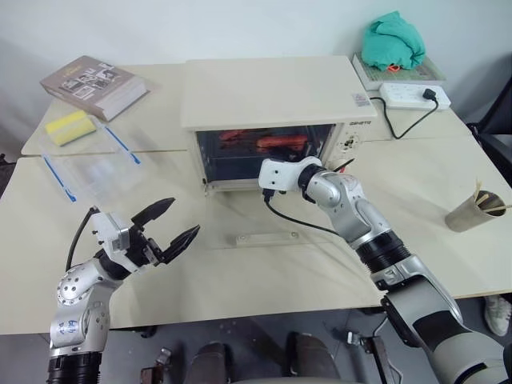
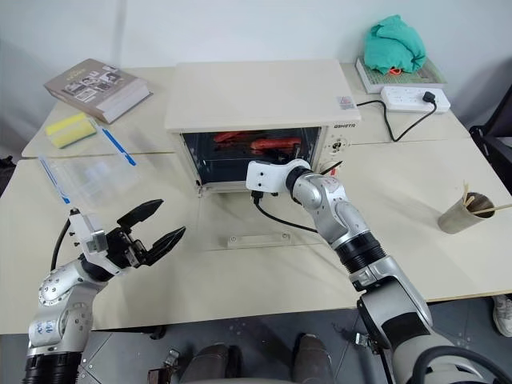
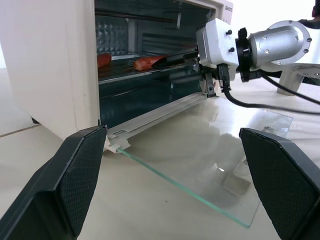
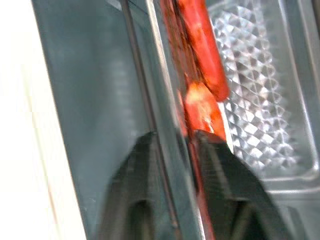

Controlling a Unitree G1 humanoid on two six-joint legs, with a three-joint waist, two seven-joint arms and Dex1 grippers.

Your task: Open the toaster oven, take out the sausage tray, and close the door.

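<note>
The toaster oven (image 1: 268,92) is cream-white and boxy, standing on the table. The door (image 3: 200,165), a glass panel, lies fully open, flat on the tabletop. Inside, the sausage tray (image 3: 145,67) holds red sausages.

I see my arms are silver-grey metal with black ribbed joints. Each white wrist block carries a black cable, small dark screws and two black, pointed fingers (image 1: 156,211).
</note>
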